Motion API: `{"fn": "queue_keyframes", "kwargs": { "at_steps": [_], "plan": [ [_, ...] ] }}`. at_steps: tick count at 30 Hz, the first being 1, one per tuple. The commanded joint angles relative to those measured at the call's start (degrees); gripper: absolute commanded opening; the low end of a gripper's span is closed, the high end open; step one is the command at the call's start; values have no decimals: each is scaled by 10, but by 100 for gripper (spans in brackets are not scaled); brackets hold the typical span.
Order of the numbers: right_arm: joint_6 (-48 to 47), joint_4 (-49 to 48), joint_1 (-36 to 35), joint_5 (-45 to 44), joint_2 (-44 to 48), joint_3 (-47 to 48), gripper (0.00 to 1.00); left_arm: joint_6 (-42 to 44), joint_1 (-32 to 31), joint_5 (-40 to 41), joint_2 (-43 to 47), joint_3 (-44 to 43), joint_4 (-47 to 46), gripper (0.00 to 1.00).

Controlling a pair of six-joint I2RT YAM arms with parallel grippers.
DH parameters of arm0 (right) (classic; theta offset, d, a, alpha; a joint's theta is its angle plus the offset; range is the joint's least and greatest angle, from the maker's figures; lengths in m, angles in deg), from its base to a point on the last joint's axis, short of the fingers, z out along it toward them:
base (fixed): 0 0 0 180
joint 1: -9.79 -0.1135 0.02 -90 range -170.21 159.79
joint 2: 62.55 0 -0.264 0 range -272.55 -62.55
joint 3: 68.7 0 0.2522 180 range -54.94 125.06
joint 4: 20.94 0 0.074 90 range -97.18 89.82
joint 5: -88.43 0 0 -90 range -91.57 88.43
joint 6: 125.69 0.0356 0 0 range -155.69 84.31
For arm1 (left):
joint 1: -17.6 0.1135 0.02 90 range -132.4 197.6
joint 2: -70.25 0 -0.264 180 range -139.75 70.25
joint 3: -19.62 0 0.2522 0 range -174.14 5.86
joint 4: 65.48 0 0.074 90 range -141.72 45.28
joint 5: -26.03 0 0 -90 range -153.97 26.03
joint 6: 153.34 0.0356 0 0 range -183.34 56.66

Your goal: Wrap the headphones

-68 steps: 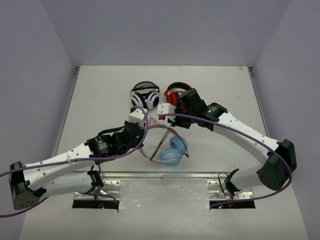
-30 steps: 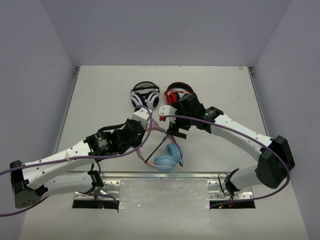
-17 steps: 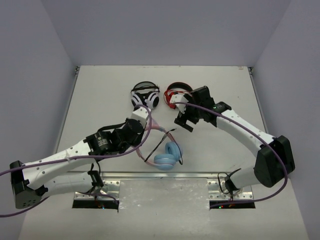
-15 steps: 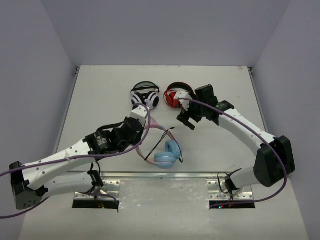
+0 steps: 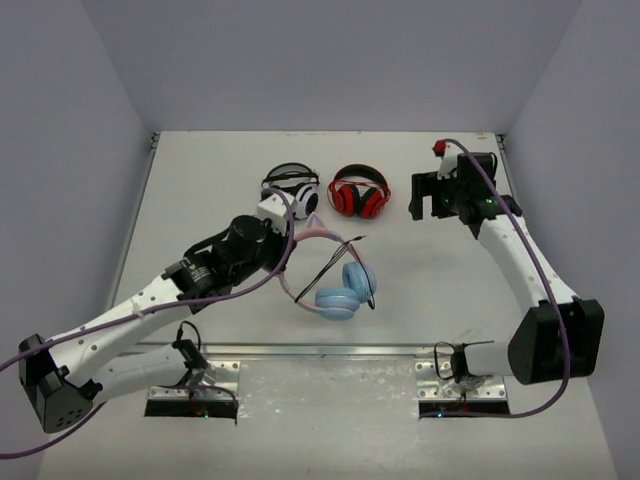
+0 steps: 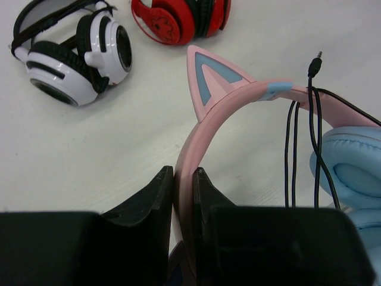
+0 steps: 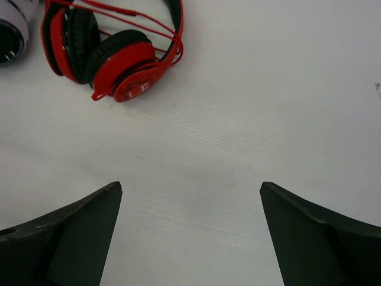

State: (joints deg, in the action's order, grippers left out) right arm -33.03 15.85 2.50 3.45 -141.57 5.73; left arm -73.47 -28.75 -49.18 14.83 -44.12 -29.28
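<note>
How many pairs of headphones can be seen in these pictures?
3. The pink headphones are at the front middle, headband in the left claw. The white headphones and the red headphones sit side by side behind them, white on the left. None seems hidden.

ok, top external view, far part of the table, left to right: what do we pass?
White-and-black over-ear headphones → red-and-black over-ear headphones → open right gripper. Left out: the pink cat-ear headphones with light blue earcups, clamped in the left gripper lower in frame, in front of the first two.
</note>
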Motion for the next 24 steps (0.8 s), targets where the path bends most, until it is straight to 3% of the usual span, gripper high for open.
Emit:
{"fn": "queue_keyframes", "kwargs": {
  "at_steps": [1,5,13,24],
  "plan": [
    [127,25,10,41,82,27,99,53,20,-94,2,-9,-140,0],
    [129,52,11,43,152,21,99,119,52,-148,-81,-66,-126,0],
    [147,85,11,82,319,-12,99,153,149,-403,-213,-116,-181,6],
    [184,75,11,190,438,-110,99,186,153,-534,-468,-237,-232,3]
  ]
}}
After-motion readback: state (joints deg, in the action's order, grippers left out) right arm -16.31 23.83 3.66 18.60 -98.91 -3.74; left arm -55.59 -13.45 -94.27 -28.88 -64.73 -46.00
